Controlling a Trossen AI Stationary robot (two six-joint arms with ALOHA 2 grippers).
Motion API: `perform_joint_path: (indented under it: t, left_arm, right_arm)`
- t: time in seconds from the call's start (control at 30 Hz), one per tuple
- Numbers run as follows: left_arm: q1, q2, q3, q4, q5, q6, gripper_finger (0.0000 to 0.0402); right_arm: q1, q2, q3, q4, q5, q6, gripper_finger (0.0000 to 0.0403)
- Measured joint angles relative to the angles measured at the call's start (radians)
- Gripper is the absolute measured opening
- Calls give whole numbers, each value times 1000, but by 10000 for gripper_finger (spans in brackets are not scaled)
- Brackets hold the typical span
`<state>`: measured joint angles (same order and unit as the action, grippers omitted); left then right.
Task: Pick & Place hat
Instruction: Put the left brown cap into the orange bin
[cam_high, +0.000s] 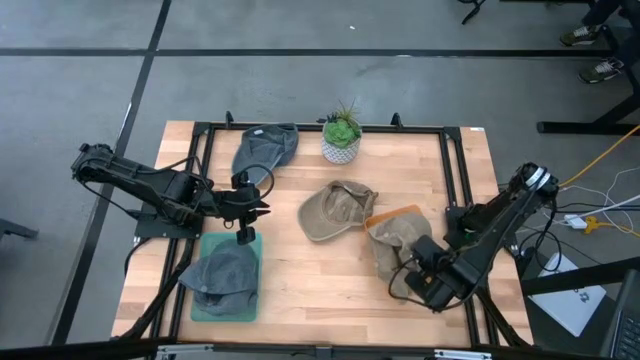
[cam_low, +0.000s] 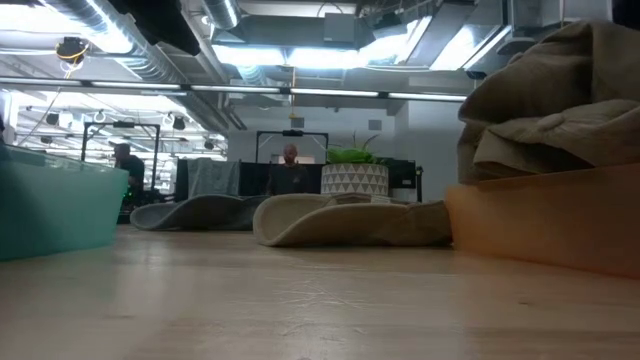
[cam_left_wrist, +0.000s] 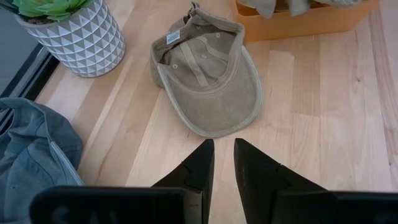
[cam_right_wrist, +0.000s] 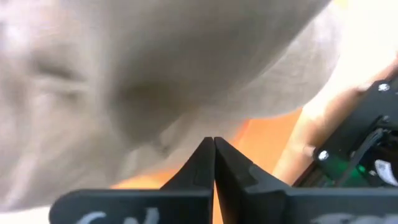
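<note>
- Left wrist view: the left gripper (cam_left_wrist: 224, 163) shows a narrow gap between its fingertips and holds nothing; it points toward the loose tan hat (cam_left_wrist: 208, 78) lying crown-down on the table (cam_left_wrist: 323, 124), well apart from the tips.
- In the high view the left gripper (cam_high: 245, 205) hovers over the table's left half, just beyond the teal tray (cam_high: 205, 305), which already carries a grey hat (cam_high: 222, 272). Judgement: the arm sits between tray and the remaining hats, so it is placed to go either way.
- Right wrist view: the right gripper (cam_right_wrist: 213, 152) has its fingertips pressed together with nothing visibly between them; tan fabric fills the view close ahead, with orange beneath it.
- In the high view the right gripper (cam_high: 428, 272) is moving at the near right, beside the orange tray (cam_high: 395, 213), which holds a second tan hat (cam_high: 395, 240). Judgement: this arm is moving close to its tray.
- A second grey hat (cam_high: 265, 147) lies at the far edge, left of the plant pot (cam_high: 341, 140).
- The low view shows the loose tan hat (cam_low: 345, 220) flat on the wood, with the pot behind it.
- Judgement: two hats are sorted by colour; two are left on the table. The loose tan hat is limp and open, so a rim pinch is likely needed.
</note>
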<state>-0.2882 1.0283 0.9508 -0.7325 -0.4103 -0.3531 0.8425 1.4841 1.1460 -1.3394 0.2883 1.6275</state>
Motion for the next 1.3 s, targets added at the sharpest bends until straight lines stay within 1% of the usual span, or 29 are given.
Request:
perform_joint_path:
  t: [0.07,0.17,0.2,0.23,0.33,0.4,0.53,0.63,0.8,0.93,1.0,1.13,1.2,1.3]
  left_arm:
    - [0,0,0,0,0,0,59]
    - [0,0,0,0,0,0,59]
    - [0,0,0,0,0,0,59]
    - [0,0,0,0,0,0,59]
    - [0,0,0,2,1,0,59]
    - [0,0,0,5,2,0,59]
    - [0,0,0,4,9,0,59]
    - [0,0,0,4,9,0,59]
    - [0,0,0,4,9,0,59]
    - [0,0,0,4,9,0,59]
    - [0,0,0,4,9,0,59]
    - [0,0,0,4,8,0,59]
    - [0,0,0,4,9,0,59]
    - [0,0,0,4,8,0,59]
  right_arm:
    - [12,0,52,-39,-1,5,5]
    - [26,0,144,-186,28,37,3]
    - [28,0,174,-228,60,52,3]
    - [28,-2,197,-234,101,56,3]
    - [17,-28,219,-233,275,-9,2]
    - [-26,-32,222,-233,326,-34,2]
    - [-123,-26,220,-231,331,-92,2]
    - [-200,-26,220,-232,335,-95,2]
    - [-331,-25,220,-232,377,-117,1]
    - [-438,-25,220,-232,366,-181,1]
    - [-489,-25,207,-231,340,-206,1]
    - [-574,-25,140,-232,235,-226,1]
    - [-600,-25,89,-228,181,-235,1]
    - [-621,-25,14,-175,122,-261,1]
